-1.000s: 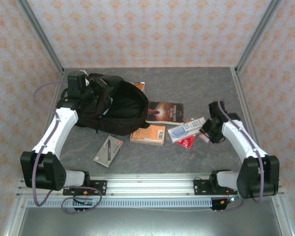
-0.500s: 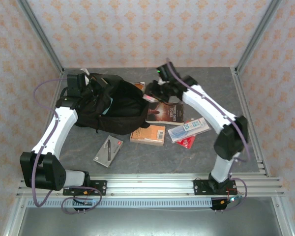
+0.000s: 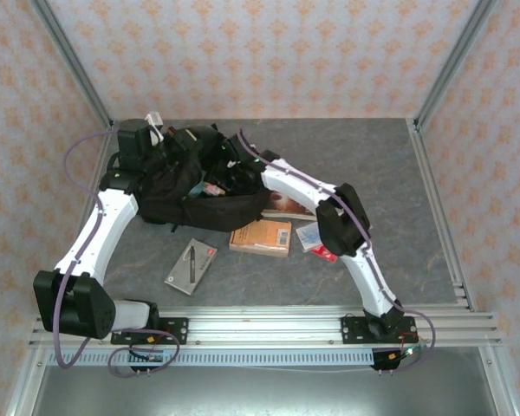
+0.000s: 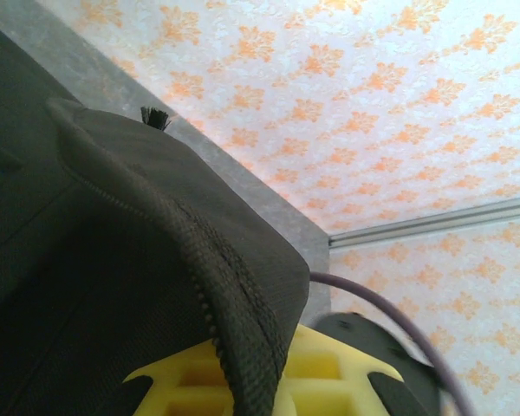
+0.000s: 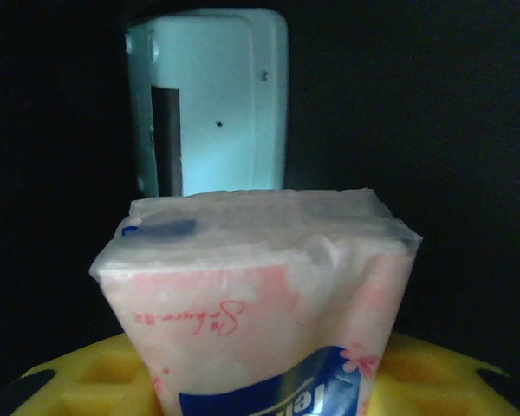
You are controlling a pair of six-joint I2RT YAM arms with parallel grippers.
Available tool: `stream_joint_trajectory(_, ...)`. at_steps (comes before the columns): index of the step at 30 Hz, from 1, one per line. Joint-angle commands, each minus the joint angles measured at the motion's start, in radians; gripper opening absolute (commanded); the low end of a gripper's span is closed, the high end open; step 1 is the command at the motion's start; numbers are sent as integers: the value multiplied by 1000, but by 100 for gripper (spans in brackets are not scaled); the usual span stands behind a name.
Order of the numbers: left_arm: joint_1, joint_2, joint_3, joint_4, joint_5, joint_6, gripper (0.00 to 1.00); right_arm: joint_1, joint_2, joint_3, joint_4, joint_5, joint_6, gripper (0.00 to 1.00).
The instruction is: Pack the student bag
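Orange-patterned wallpaper closes in a grey worktop [image 3: 390, 173] on three sides. Toward its far left corner lies the student bag [image 3: 169, 195], black and slumped, its mouth gaping toward the right. The left claw [image 3: 156, 143] is clenched on the bag's zippered rim at its far left side (the wrist camera shows the fabric edge pinched between yellow pads [image 4: 325, 355]). The right claw [image 3: 228, 172] reaches inside the bag's mouth, grasping a tissue pack [image 5: 260, 295], pink and white with a blue label. A pale blue object [image 5: 212, 104] sits in the dark beyond it. Outside, near the worktop's middle, an orange book [image 3: 260, 237] lies just beside the bag, and a grey pen box [image 3: 191, 266] lies nearer the near edge.
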Motion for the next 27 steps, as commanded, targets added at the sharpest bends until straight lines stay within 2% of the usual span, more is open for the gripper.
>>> stream_joint_trajectory(1, -7, -36, 22, 124, 35, 4, 0, 22, 86, 113, 198, -52, 167, 46)
stream_joint_trajectory(3, -7, -43, 23, 113, 27, 12, 0, 39, 149, 202, 196, -58, 176, 55)
stream_joint_trajectory(6, -5, -38, 23, 103, 23, 14, 0, 52, 200, 301, 151, -58, 159, 78)
stream_joint_trajectory(9, -2, -38, 18, 98, 20, 12, 0, 53, 187, 302, 103, -38, 109, 88)
stream_joint_trajectory(14, 0, -38, 23, 82, 7, 20, 0, 53, 159, 287, 64, -40, 45, 92)
stream_joint_trajectory(17, 4, -40, 23, 60, -12, 28, 0, 52, 131, 295, -25, -8, -49, 92)
stream_joint_trajectory(21, 7, -51, 21, 20, -52, 38, 0, 51, 42, 274, -214, 133, -239, 92)
stream_joint_trajectory(24, 10, -55, 15, -3, -87, 41, 0, 43, -65, 164, -248, 242, -310, 91)
stream_joint_trajectory(27, 12, -57, 15, -20, -109, 44, 0, 22, -199, -20, -149, 262, -336, 91)
